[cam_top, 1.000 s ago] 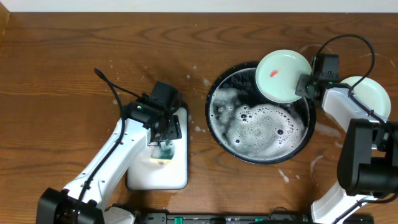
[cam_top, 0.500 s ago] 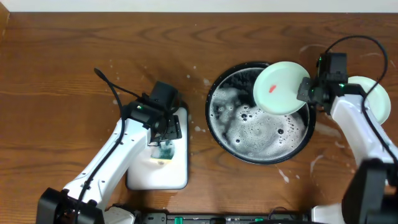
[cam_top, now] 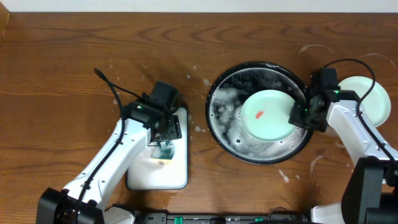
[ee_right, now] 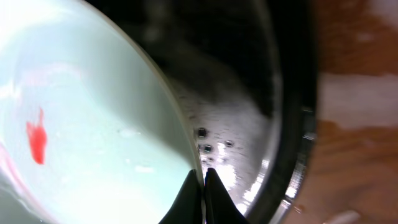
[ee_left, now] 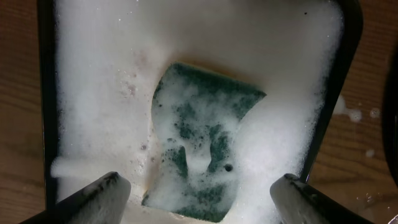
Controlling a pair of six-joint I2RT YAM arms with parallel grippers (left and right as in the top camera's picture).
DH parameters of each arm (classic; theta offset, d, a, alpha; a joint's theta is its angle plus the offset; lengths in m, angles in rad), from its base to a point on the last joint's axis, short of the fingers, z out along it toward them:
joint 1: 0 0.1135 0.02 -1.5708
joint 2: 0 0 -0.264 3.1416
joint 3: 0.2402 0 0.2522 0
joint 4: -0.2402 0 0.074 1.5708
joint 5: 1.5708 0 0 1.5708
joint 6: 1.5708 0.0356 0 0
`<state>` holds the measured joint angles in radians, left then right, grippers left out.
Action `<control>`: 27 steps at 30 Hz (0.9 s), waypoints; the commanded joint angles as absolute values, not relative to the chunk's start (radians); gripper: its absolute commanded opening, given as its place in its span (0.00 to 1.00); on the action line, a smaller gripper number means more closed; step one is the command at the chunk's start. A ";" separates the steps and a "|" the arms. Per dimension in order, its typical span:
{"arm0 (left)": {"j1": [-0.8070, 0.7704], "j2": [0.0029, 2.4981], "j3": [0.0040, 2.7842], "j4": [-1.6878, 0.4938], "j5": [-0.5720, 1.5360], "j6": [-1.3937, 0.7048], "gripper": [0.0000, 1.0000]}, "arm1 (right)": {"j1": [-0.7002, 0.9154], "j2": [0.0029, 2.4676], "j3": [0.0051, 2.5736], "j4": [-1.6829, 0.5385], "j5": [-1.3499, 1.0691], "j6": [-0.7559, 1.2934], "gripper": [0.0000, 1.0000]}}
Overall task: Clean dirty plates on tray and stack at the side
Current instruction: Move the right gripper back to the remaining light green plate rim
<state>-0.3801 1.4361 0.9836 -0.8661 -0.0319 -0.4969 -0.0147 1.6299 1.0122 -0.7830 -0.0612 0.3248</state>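
Note:
A pale mint-green plate [cam_top: 264, 115] with a small red smear [ee_right: 36, 138] lies tilted in the foamy black tray [cam_top: 261, 64]. My right gripper [cam_top: 297, 115] is shut on the plate's right rim. In the right wrist view its jaws [ee_right: 200, 177] pinch the thin rim of the plate [ee_right: 93, 137] over the tray's wet wall [ee_right: 292, 93]. A second mint plate [cam_top: 368, 94] lies on the wood to the right of the tray, partly hidden by the right arm. My left gripper [cam_top: 165, 144] hangs open above the green sponge [ee_left: 205, 143], not touching it.
The black rectangular dish [cam_top: 158, 177] full of foam holds the sponge [cam_top: 165, 151], left of the tray. Whitish soap streaks mark the wood around the tray. Bare brown tabletop spreads at the far left and back.
My right gripper has carried the smeared plate from above the tray's back-right rim down and left into the tray, and its jaws have closed tighter on the rim. The left arm has stayed still.

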 commanded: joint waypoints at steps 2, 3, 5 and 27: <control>-0.374 1.433 0.983 -0.869 -0.041 -0.492 0.81 | 0.024 1.635 1.008 -0.735 -0.132 0.180 0.01; -0.374 1.433 0.983 -0.869 -0.041 -0.492 0.81 | 0.028 1.635 1.008 -0.722 -0.131 0.150 0.01; -0.374 1.433 0.983 -0.869 -0.041 -0.492 0.81 | 0.034 1.635 1.008 -0.696 -0.133 0.113 0.01; -0.374 1.433 0.983 -0.869 -0.030 -0.492 0.81 | 0.040 1.635 0.918 -0.596 -0.066 0.165 0.42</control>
<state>-0.3801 1.4364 0.9836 -0.8661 -0.0307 -0.4969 0.0277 1.6341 0.9577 -0.6193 -0.1219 0.1261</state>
